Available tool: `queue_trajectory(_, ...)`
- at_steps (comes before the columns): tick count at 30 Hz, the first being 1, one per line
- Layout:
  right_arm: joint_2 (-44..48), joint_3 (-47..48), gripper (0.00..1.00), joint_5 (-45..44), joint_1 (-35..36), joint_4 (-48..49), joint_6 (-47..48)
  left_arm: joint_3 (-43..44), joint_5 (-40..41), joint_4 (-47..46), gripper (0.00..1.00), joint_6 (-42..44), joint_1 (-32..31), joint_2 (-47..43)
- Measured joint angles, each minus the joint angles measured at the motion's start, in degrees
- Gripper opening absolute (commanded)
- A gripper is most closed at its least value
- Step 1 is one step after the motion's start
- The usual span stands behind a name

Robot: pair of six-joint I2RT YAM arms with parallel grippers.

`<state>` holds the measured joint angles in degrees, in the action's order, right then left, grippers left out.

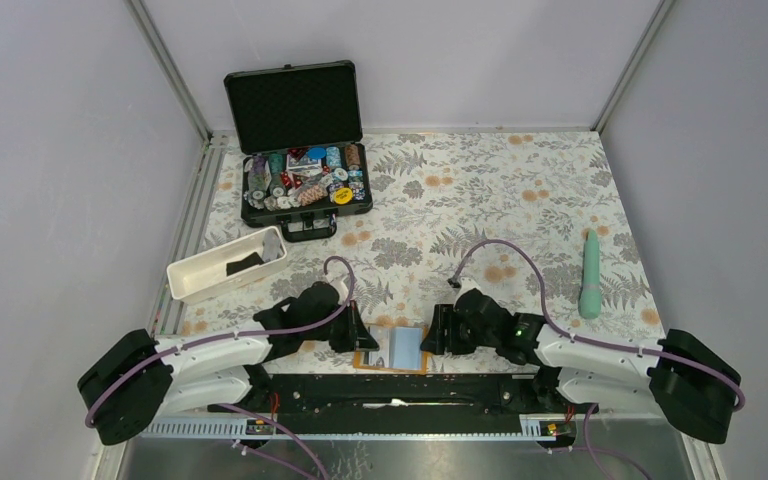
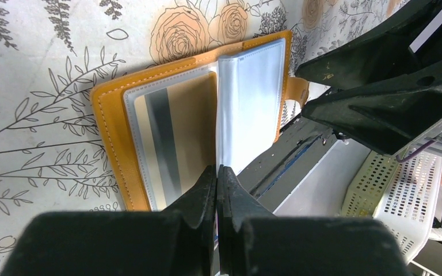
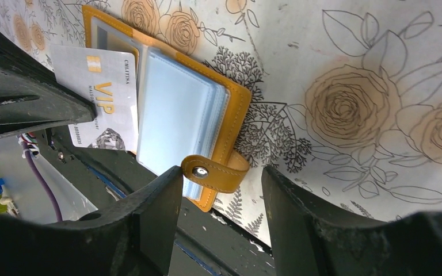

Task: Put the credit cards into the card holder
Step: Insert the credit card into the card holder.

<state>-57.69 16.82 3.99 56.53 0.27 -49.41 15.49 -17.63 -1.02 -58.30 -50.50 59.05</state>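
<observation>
Card holder (image 1: pixel 405 348) lies open, long axis left-right, tab (image 2: pixel 295 92) toward spread right gripper (image 3: pixel 221 172); left gripper (image 2: pixel 217 172) pinches pale card (image 3: pixel 106 92).

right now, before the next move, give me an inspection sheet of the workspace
surface: floral table, flat
job's things: card holder open at the near edge; pale card over its left half; striped card in a sleeve
clutter: black case of poker chips, white tray with something dark inside, teal object
grippers: left gripper shut on the pale card; right gripper open astride the snap tab
cables: purple cables loop above both arms
surroundings: grey walls, metal frame posts
</observation>
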Motion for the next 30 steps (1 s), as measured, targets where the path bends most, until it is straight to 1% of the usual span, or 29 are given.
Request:
queue_trajectory(3, -1.9, 0.7, 0.59, 0.0, 0.6, 1.1, 0.0, 0.0, -0.2, -0.2, 0.0, 0.0, 0.0, 0.4)
queue_trajectory(6, -3.1, 1.1, 0.52, -0.2, 1.2, 2.0, 0.0, 0.0, -0.4, -0.6, 0.0, 0.0, 0.0, 0.5)
queue_trajectory(9, -3.5, 1.2, 0.39, -0.9, 1.6, 1.9, 0.0, -0.3, -0.6, -1.3, 0.0, 0.0, 0.0, 0.4)
queue_trajectory(15, -4.7, 1.2, 0.22, -3.4, 1.6, 1.6, -0.2, -1.1, -1.3, -2.1, 0.0, -0.1, 0.4, 0.1)
queue_trajectory(18, -5.1, 1.2, 0.12, -4.1, 1.6, 1.6, -0.4, -1.4, -1.6, -2.4, 0.0, -0.3, 0.6, -0.7)
queue_trajectory(23, -5.2, 1.4, 0.06, -5.2, 1.6, 1.0, -0.5, -2.2, -1.7, -3.5, 0.0, -1.6, 0.7, -2.1)
queue_trajectory(30, -5.2, 1.9, 0.03, -6.4, 1.7, -0.2, -0.5, -3.8, -2.3, -5.4, 0.0, -3.4, 1.2, -3.8)
